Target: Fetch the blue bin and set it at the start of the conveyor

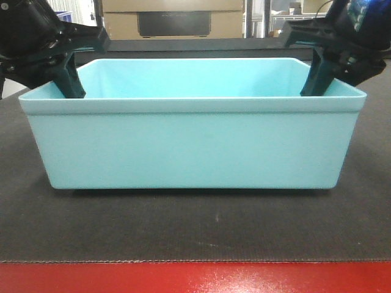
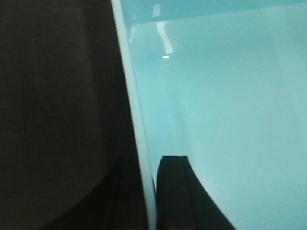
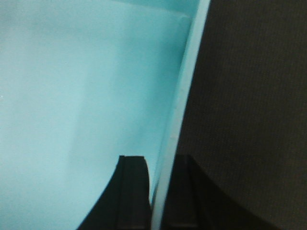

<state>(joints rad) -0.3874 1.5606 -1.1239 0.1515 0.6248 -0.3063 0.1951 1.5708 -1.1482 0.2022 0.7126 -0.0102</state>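
The blue bin point(image 1: 195, 146), a light cyan smooth plastic rectangular tub with slightly tapered sides and a thin flared rim, stands upright and empty on the conveyor start point(image 1: 195, 229), a wide flat dark grey woven belt. Its long side faces the front camera, set back a little from the red front edge strip point(image 1: 195, 278).

The black left gripper point(image 1: 68, 85) straddles the bin's left end wall. In the left wrist view, one finger point(image 2: 175, 196) is inside the tub and the other is outside over the belt, with the rim tight between them, so the jaws are clamped on the wall. The black right gripper point(image 1: 316, 82) holds the right end wall the same way: the right wrist view shows its inner finger point(image 3: 132, 196) against the cyan wall and the outer finger hard against the rim.

Behind the belt stands a tan cardboard box point(image 1: 174, 6).
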